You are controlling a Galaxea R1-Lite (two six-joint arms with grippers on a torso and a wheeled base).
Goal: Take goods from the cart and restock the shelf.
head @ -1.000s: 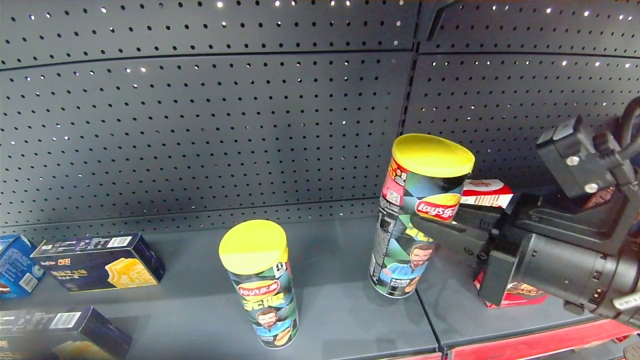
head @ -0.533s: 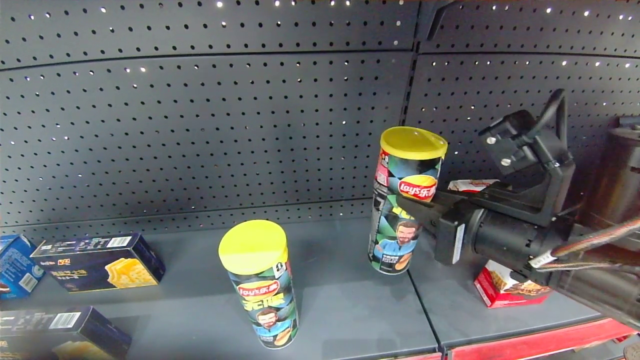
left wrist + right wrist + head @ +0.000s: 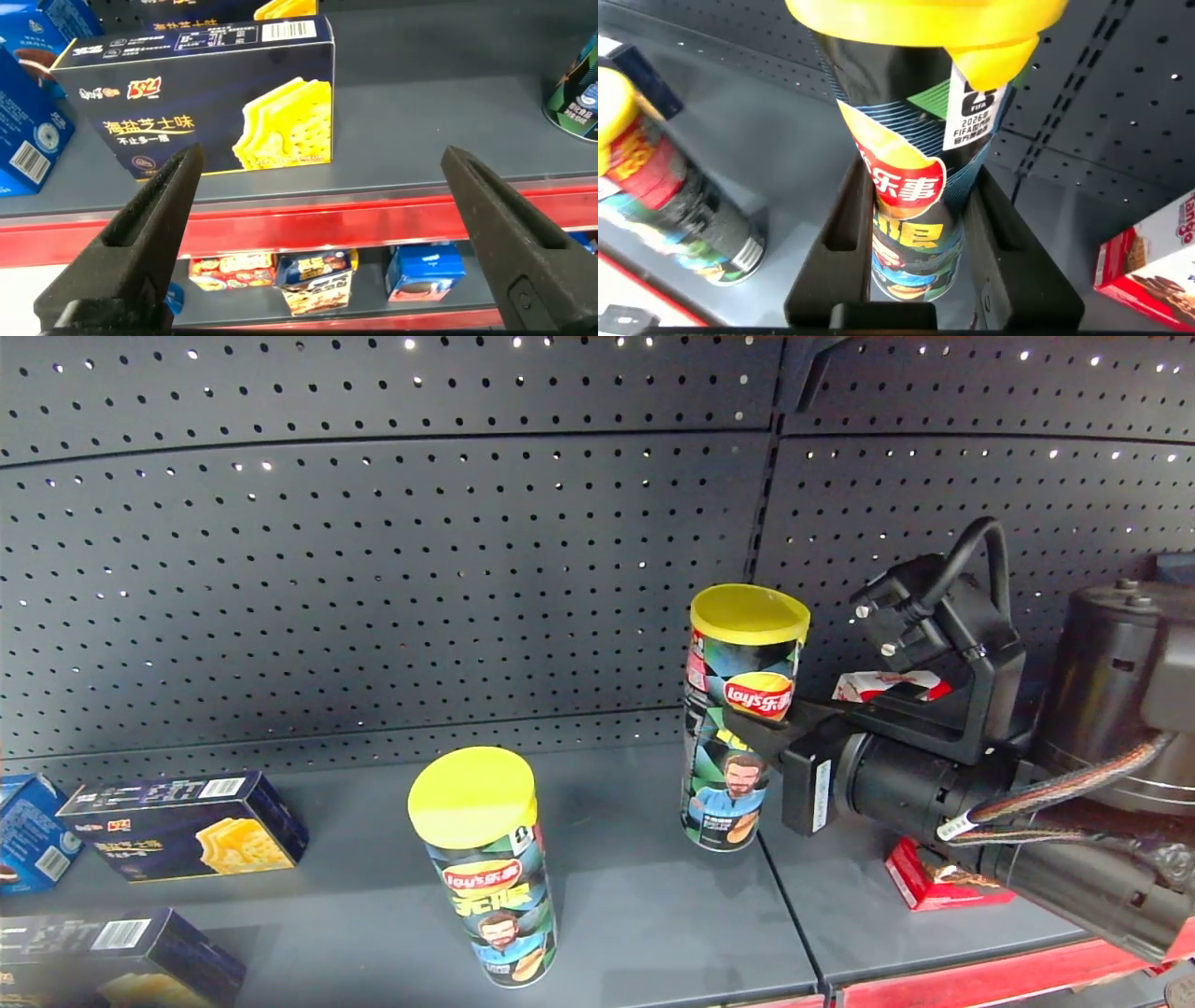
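Two tall cylindrical chip cans with yellow plastic lids are upright on the dark grey metal shelf (image 3: 635, 905). The held can (image 3: 742, 653) is toward the back, near the perforated back panel (image 3: 373, 569), at the seam between two shelf boards. The right claw (image 3: 747, 723) is clamped around its middle from the right, one finger on each side of the printed wall. Whether the can's base touches the shelf I cannot tell. The free can (image 3: 485, 868) stands nearer the front edge, well apart to the left. Behind the right arm lie a flat red carton (image 3: 920, 887) and a red-and-white box (image 3: 887, 686). The left claw (image 3: 318, 233) is spread wide and holds nothing. It hangs before the shelf's red front strip (image 3: 308, 219), facing a dark blue cracker box (image 3: 215, 103) that lies at the shelf's front edge
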